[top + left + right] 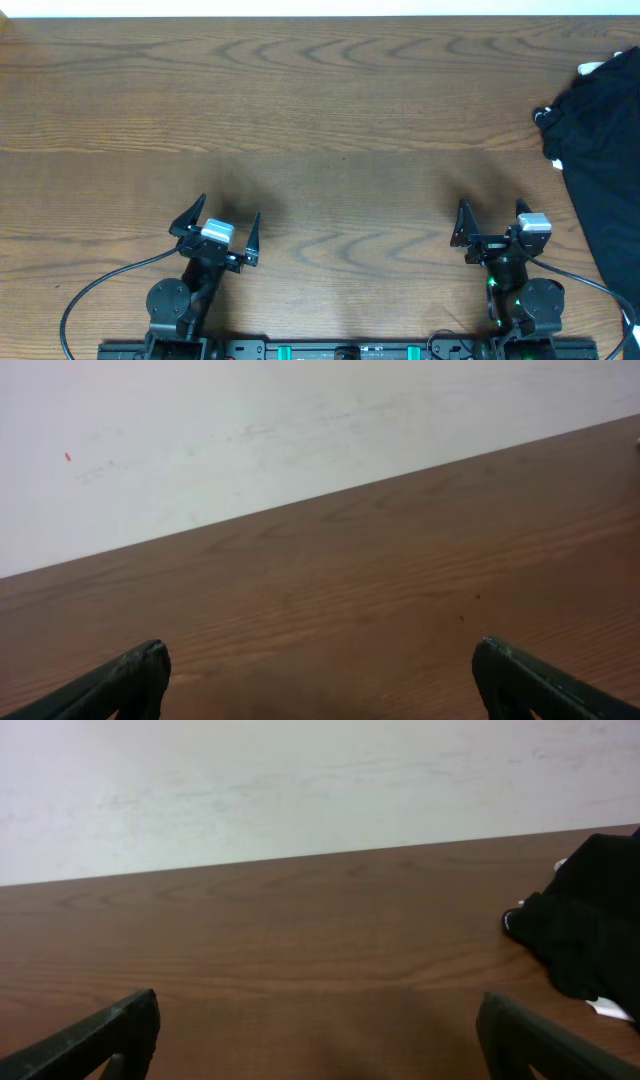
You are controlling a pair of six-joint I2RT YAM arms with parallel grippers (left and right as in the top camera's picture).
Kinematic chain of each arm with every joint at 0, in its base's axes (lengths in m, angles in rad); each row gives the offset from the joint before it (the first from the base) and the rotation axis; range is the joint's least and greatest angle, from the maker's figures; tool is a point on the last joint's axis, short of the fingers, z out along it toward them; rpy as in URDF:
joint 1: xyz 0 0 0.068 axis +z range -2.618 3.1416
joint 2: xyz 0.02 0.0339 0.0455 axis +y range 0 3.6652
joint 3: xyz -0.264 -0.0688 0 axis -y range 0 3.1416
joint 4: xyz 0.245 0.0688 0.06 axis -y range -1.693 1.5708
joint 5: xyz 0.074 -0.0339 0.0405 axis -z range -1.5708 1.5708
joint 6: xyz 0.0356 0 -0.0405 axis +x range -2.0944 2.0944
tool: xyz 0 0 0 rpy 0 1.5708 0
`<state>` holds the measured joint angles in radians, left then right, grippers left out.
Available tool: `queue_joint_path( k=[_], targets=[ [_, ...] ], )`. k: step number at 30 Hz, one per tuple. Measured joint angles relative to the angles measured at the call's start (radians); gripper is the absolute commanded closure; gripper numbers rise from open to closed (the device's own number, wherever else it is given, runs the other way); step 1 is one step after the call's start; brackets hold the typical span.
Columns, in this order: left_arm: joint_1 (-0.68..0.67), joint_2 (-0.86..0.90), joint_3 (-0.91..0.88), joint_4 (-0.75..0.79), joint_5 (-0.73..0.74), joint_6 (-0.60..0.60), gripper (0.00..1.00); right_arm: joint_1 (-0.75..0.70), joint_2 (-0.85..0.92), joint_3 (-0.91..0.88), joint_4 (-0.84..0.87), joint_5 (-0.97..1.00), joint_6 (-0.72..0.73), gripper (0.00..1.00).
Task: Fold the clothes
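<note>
Only overhead, right wrist: black T-shirt

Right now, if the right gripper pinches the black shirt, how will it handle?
Likely floppy: the black T-shirt lies crumpled in soft folds, so one pinch would probably lift only a drooping part. Pushed, it would probably bunch rather than slide whole. Likely light, though part of it runs out of view.
</note>
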<state>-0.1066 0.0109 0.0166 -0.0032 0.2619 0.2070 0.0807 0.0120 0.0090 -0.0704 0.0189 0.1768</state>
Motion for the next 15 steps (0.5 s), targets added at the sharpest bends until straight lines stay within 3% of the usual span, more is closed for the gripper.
queue_joint_path(
  k=[15],
  targets=[
    [0.0,0.0,0.0,0.0,0.0,0.0,0.02,0.0,0.0,0.0,0.0,0.0,0.0,0.01]
  ],
)
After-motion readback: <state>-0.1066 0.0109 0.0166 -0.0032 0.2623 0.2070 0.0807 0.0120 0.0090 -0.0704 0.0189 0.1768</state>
